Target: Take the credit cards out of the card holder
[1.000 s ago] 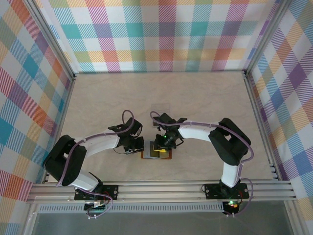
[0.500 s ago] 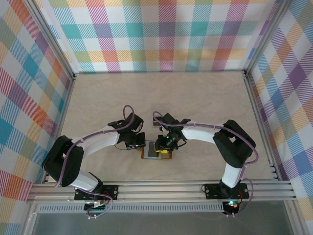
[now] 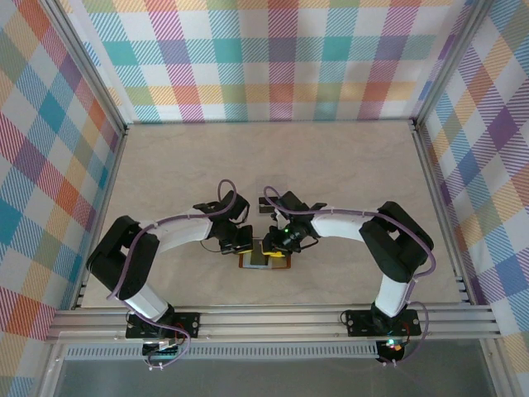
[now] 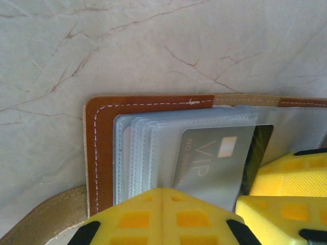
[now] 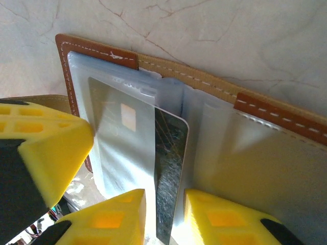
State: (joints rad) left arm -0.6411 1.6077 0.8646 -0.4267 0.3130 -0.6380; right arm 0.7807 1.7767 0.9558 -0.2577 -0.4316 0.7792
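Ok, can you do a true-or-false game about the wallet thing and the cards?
1. The card holder lies open on the table. True.
2. The jaws are blue. False: they are yellow.
3. A pale card marked VIP sits inside a clear sleeve. True.
4. All the credit cards lie loose on the table. False: the ones that show are on the holder, none loose on the table.
5. A dark card reaches in between the right jaws. True.
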